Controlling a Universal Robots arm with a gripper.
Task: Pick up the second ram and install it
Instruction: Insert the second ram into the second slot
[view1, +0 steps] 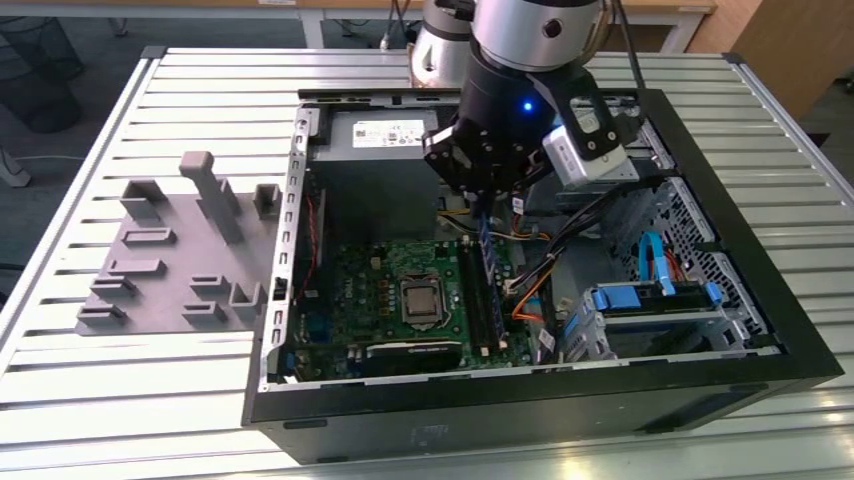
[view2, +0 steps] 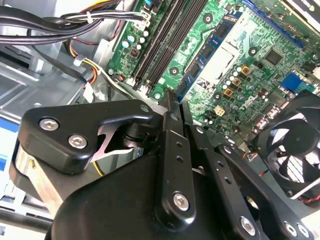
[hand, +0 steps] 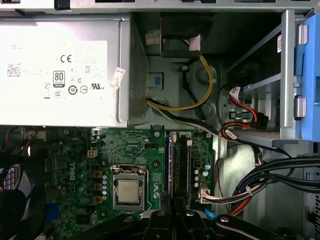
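Note:
The second ram (view1: 493, 268) is a blue stick with black chips. It is held in my gripper above the long black memory slots of the green motherboard (view1: 360, 290), beside the CPU socket (hand: 129, 190). Its chip face shows in the second wrist view (view2: 202, 55) and its thin top edge in the first wrist view (hand: 170, 150). My gripper (view1: 487, 205) hangs inside the open computer case, over the stick's end nearest the grey power supply (view1: 380, 135). The black fingers (view2: 171, 107) are pressed close together with the stick's end between them. The tips touch the stick.
A grey holder fixture (view1: 174, 250) stands on the slatted table at the exterior view's left. Cable bundles (hand: 265, 180) and a drive cage with blue clips (view1: 654, 300) crowd the case beside the slots. A black fan (view2: 295, 145) sits at the board's edge.

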